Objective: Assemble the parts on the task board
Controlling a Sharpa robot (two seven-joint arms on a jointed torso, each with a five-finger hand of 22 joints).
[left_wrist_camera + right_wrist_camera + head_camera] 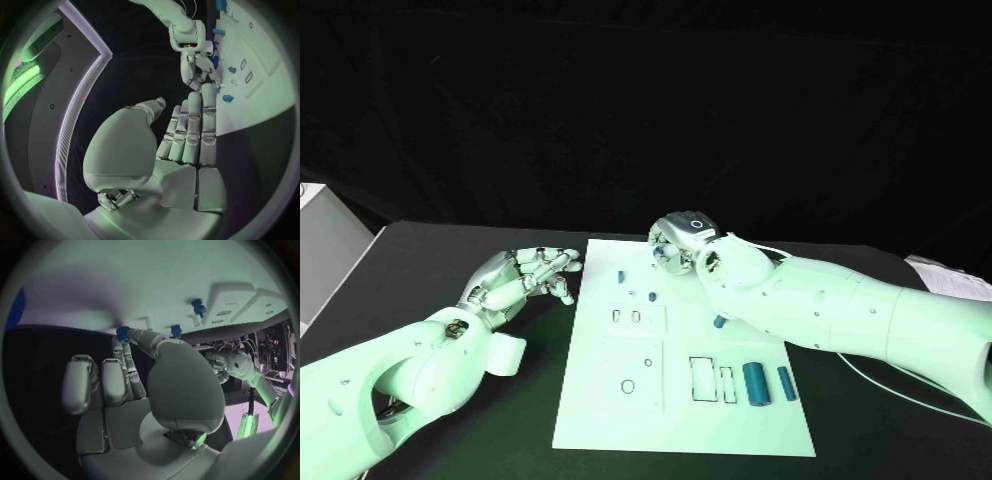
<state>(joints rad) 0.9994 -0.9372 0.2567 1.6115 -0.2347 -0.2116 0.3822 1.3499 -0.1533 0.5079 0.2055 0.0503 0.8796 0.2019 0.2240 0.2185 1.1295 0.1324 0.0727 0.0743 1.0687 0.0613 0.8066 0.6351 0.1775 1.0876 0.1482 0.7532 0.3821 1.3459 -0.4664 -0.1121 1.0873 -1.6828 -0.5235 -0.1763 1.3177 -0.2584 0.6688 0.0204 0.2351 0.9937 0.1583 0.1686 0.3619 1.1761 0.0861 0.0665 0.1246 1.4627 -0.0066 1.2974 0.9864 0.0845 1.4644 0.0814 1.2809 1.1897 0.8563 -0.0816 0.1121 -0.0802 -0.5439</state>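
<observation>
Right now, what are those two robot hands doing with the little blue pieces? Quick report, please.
Left hand open beside task board, holding nothing. Right hand at board's far edge, fingers pinching small blue part. Two blue cylinders lie near board's right edge. Nothing in the way.

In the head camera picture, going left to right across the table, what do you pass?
Left hand → small blue peg standing on the white board → right hand → big blue cylinder → slimmer blue cylinder.
</observation>
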